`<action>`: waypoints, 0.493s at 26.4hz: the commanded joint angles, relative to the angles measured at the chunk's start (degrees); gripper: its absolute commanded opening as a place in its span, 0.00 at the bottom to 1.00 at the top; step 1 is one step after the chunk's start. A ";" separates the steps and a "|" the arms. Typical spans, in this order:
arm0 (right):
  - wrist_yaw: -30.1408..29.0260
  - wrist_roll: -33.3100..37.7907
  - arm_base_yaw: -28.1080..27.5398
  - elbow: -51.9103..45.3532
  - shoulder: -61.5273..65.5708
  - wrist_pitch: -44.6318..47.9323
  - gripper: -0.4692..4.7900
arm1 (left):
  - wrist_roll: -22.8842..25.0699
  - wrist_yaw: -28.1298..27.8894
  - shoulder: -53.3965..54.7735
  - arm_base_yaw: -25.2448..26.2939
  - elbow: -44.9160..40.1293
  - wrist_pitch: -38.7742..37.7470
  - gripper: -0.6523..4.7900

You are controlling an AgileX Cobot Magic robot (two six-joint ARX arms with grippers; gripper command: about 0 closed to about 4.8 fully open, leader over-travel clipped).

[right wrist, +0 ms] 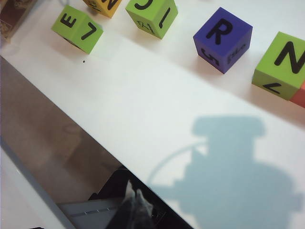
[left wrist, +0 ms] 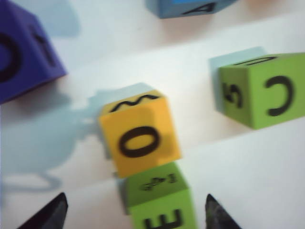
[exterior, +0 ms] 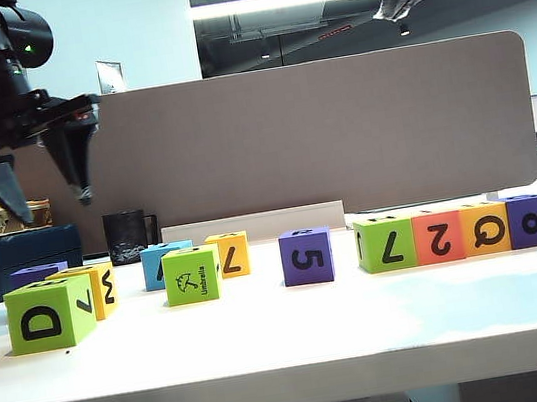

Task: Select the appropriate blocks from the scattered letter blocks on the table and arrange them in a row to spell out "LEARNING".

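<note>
Green is the colour that matters on the left: the block with E on top point(exterior: 50, 313), nearest the table's point(exterior: 290, 344) front edge, sits touching a yellow-orange block point(exterior: 93, 291) behind it. The left gripper point(exterior: 46, 199) hangs high above this pair with fingers spread and nothing between them. In the left wrist view the E block point(left wrist: 161, 202) lies between the two fingertips point(left wrist: 50, 215), pressed against the yellow-orange cube point(left wrist: 140, 136).

I judge the step in hand to be picking up this E. Doing it well means descending straight, centred on the green cube, so the fingers clear the orange neighbour.

Further right stand a blue block point(exterior: 161, 265), an "Umbrella" green block point(exterior: 191, 274), another yellow-orange one point(exterior: 228, 254) and a lone purple block point(exterior: 306, 256). A touching row point(exterior: 455, 232) of four starts at the right.

The right gripper point(right wrist: 133, 202) waits high near the table's edge; its fingertips look pressed together, though the dark view makes that uncertain.
</note>
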 commanded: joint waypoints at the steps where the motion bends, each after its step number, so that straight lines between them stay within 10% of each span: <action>1: -0.11 -0.13 0.11 0.26 -0.20 1.11 0.09 | -0.44 3.52 -0.33 -0.92 0.15 2.43 0.79; 13: -0.11 -0.11 0.11 0.26 -0.20 1.14 0.09 | -2.82 -4.24 -0.09 -0.94 0.09 6.25 0.79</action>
